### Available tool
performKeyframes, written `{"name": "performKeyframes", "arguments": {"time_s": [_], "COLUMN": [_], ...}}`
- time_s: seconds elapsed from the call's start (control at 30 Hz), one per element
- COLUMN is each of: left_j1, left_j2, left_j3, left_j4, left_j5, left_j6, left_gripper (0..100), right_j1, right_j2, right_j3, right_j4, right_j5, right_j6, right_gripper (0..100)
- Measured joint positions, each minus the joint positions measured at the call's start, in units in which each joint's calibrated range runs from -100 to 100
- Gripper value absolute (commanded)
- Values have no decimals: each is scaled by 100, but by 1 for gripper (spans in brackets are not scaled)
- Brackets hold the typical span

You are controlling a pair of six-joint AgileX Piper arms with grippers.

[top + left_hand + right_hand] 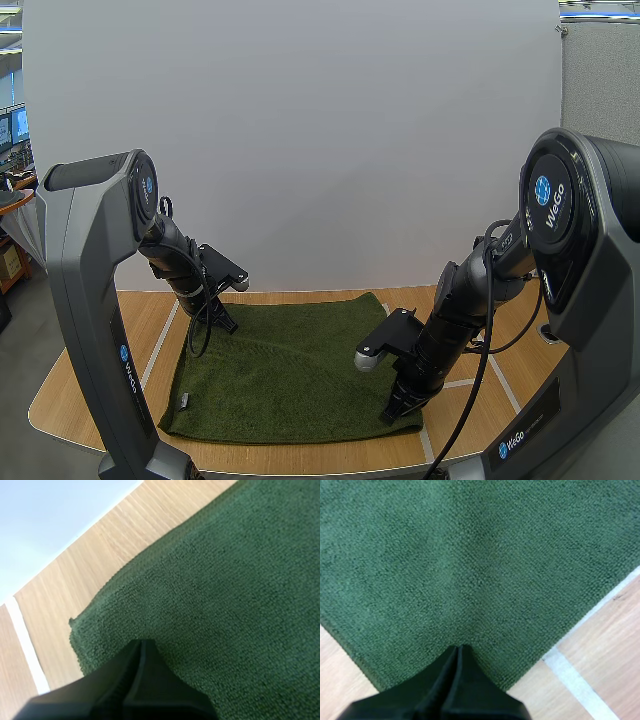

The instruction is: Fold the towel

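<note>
Towel (290, 370) flat on table (300, 456); left hand (229, 325), right hand (389, 414) closed at corners

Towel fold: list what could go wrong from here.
1. The left gripper and the right gripper are both shut over the flat towel; pressing down like this would likely bunch the cloth rather than grasp it.
2. They sit at diagonally opposite corners, far left and near right, so lifting both could give a skewed fold.

left end effector (141, 647) closed into one dark wedge, over green towel (225, 595) corner, wooden table (90, 565)
</note>
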Motion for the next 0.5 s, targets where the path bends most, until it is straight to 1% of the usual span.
{"name": "performKeyframes", "arguments": {"time_s": [0.2, 0.3, 0.5], "left_j1": [0, 0, 0], "left_j2": [-76, -318, -945], "left_j3": [0, 0, 0], "left_j4": [-4, -4, -4], "left_j5": [0, -16, 28], "left_j6": [-78, -164, -206], "left_gripper": [0, 0, 0], "right_j1": [0, 0, 0], "right_j2": [-179, -371, -873], "right_j3": [0, -89, -338], "right_j4": [108, 134, 283], "right_j5": [112, 361, 468], "right_j6": [0, 0, 21], "right_gripper": [0, 0, 0]}}
